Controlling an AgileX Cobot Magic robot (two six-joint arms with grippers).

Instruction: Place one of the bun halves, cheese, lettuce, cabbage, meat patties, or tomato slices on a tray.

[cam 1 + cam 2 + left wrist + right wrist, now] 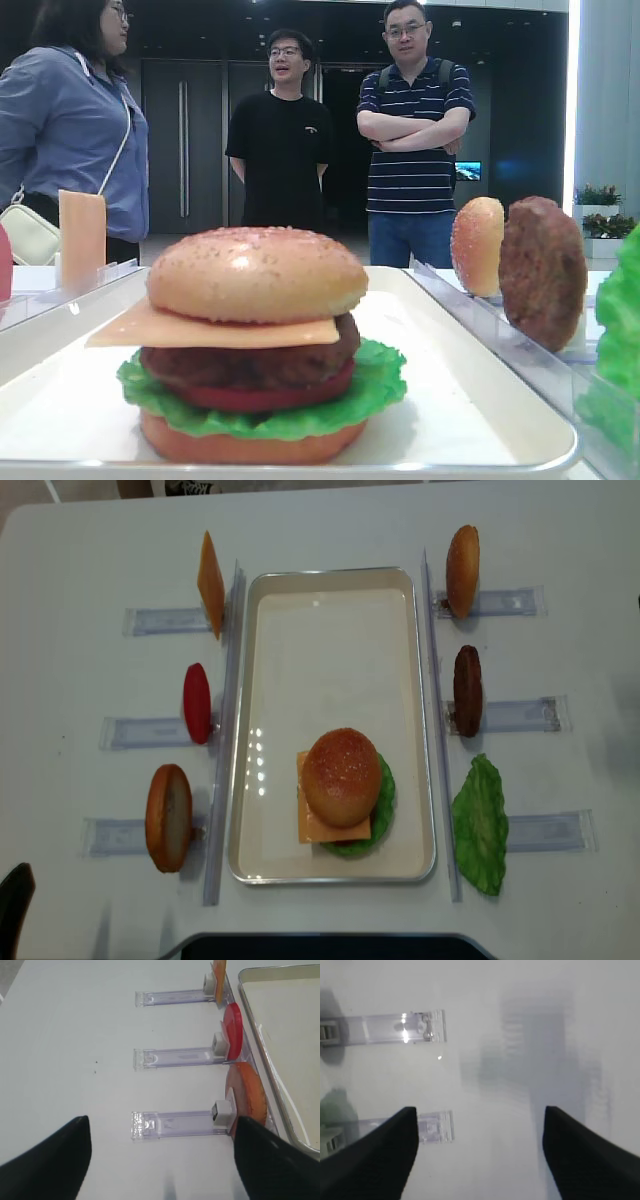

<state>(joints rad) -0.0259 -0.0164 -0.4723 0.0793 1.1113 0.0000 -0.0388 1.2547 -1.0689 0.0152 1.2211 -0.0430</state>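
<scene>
Mostly hidden: we see of the left gripper [162, 1160] only two dark fingertips at the bottom of its wrist view, and a dark sliver at the bottom-left corner of the overhead view.
Left gripper: jaws well apart, nothing between them, hovering over the tabletop [90, 540] near its left edge, above a clear holder [175, 1124].
Left edge items: cheese slice [210, 583], tomato slice [197, 702] and a bun half [168, 817] stand upright in holders just beside the tray [335, 595].
Tray: the stacked burger [343, 790] sits near its front edge; from the low view we make out bun, cheese, patty, tomato, lettuce, bun.
Right edge items: another bun half [461, 570] and a meat patty [467, 690] stand upright; the lettuce [481, 825] leans by its holder.
Right gripper [480, 1152]: blurred wrist view, fingers spread wide and empty over bare tabletop; we cannot find it in the overhead view.
</scene>
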